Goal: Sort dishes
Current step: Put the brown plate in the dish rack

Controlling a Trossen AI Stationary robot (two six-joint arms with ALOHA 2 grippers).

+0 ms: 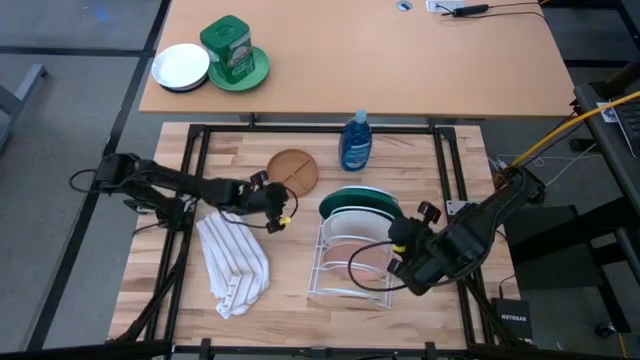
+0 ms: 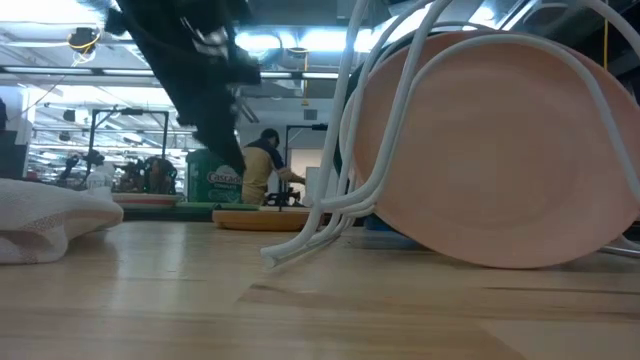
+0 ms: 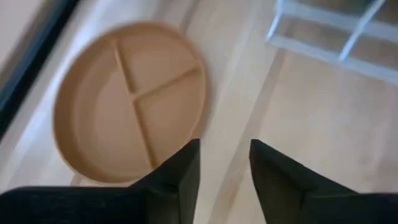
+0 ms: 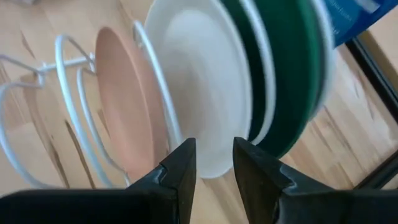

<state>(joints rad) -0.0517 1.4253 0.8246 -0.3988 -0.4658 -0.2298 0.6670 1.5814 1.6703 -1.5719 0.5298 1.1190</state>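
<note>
The brown wood-like divided plate (image 1: 293, 168) (image 3: 130, 102) lies flat on the table. My left gripper (image 1: 277, 207) (image 3: 224, 163) hovers open just on its near side, fingers pointing down. A white wire rack (image 1: 345, 262) holds three plates on edge: dark green (image 1: 352, 193) (image 4: 283, 68) farthest, white (image 1: 350, 212) (image 4: 199, 81) in the middle, salmon pink (image 1: 372, 256) (image 4: 124, 106) (image 2: 500, 150) nearest. My right gripper (image 1: 402, 243) (image 4: 214, 163) is open at the rack's right side, its fingers pointing at the white plate's rim without visibly touching it.
A striped white towel (image 1: 235, 262) (image 2: 50, 222) lies crumpled left of the rack. A blue soap bottle (image 1: 355, 140) stands at the table's far edge. On the far table sit a green plate bearing a green tin (image 1: 235, 52) and a small white dish (image 1: 180, 67). A person (image 2: 262, 165) is in the room behind.
</note>
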